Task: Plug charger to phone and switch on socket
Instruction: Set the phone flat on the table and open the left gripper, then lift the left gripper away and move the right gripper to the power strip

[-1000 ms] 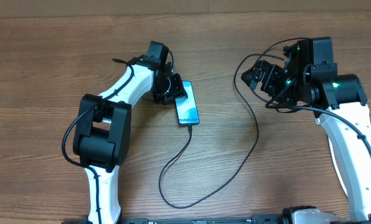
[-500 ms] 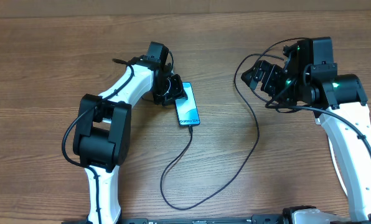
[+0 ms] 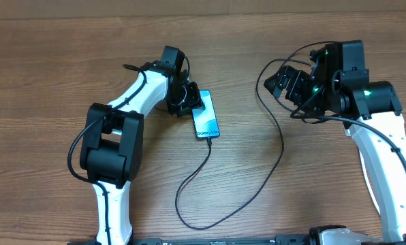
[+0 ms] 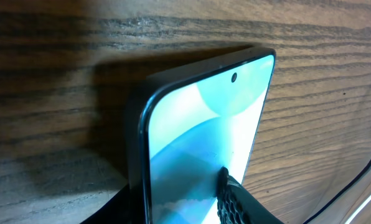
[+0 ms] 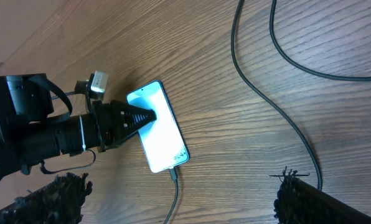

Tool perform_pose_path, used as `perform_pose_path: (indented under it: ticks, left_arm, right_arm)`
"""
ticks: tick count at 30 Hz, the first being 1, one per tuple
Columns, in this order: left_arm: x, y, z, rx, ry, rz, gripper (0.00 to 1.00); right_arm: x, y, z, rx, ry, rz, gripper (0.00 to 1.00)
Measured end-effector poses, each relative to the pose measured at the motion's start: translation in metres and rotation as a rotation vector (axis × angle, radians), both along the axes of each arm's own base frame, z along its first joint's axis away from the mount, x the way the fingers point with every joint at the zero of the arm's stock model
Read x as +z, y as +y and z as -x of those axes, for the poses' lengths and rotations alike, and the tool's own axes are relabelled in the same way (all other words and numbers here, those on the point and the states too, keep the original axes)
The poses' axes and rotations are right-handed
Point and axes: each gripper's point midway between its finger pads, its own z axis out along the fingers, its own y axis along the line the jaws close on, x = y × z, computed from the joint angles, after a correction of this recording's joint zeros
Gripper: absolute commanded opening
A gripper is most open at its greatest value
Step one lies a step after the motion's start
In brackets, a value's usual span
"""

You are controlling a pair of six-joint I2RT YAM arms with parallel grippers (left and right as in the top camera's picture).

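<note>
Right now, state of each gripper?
Left gripper: fingers part open over the slim cyan-screened black-edged smartphone.
Right gripper: open, holding nothing.

From overhead, the charger runs under the right arm near the surface's far right corner, so its plug end is hidden. The right claw is a dark tangle, its jaws unreadable. In the right wrist view its fingers, wide apart, are cut by the bottom edge. The left claw covers part of the phone's left edge, fingertips hidden under the wrist. The phone's lettering reads Galaxy S24, but the connector tip is too small to judge as seated. In the left wrist view the bottom edge cuts off the phone's lower half and most of the pad on the screen.
</note>
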Motion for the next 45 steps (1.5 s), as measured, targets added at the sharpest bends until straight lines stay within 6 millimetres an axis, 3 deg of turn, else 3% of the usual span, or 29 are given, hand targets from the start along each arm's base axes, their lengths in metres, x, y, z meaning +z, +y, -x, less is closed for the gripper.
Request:
perform_pose_path:
  ticks: [4,14,19,22,27,30,34,37,39,43,44,45]
  left_arm:
    - [0.000,0.000,0.002,0.000,0.008,-0.001,0.43]
    - [0.000,0.001,0.006,-0.001,0.025,-0.004,0.40]
    - [-0.001,0.003,0.008,-0.003,0.033,-0.013,0.27]
    - [-0.001,0.003,0.009,-0.020,0.030,-0.016,0.49]
    - [0.008,0.002,0.005,-0.047,0.002,0.018,1.00]
    - [0.018,0.008,-0.003,-0.068,-0.032,0.046,1.00]
    - [0.026,0.033,-0.002,-0.071,-0.022,0.020,1.00]
    - [0.046,0.053,-0.002,-0.073,-0.050,-0.047,1.00]
    - [0.071,0.063,-0.002,-0.079,-0.100,-0.107,1.00]
    - [0.148,0.083,0.003,-0.065,-0.261,-0.203,1.00]
    - [0.176,0.088,0.009,-0.057,-0.321,-0.220,1.00]
    - [0.186,0.090,0.011,-0.054,-0.344,-0.223,1.00]
  right_arm:
    - [0.000,0.000,0.000,0.000,-0.001,0.001,1.00]
    - [0.001,0.000,-0.001,0.000,-0.005,0.000,1.00]
    - [0.001,0.000,-0.001,0.000,-0.004,0.000,1.00]
    - [0.001,0.000,-0.001,0.000,-0.005,0.000,1.00]
    - [0.000,0.000,-0.001,0.011,-0.009,0.007,1.00]
    - [0.000,0.000,0.000,0.020,-0.008,0.015,1.00]
    - [-0.001,-0.002,0.000,0.022,-0.012,0.027,1.00]
    - [-0.001,-0.003,0.000,0.021,-0.014,0.035,1.00]
    - [-0.001,-0.003,0.000,0.023,-0.014,0.036,1.00]
    - [-0.002,-0.004,0.000,0.024,-0.015,0.040,1.00]
    - [-0.001,-0.004,0.000,0.023,-0.016,0.040,1.00]
    - [-0.001,-0.004,0.000,0.024,-0.016,0.041,1.00]
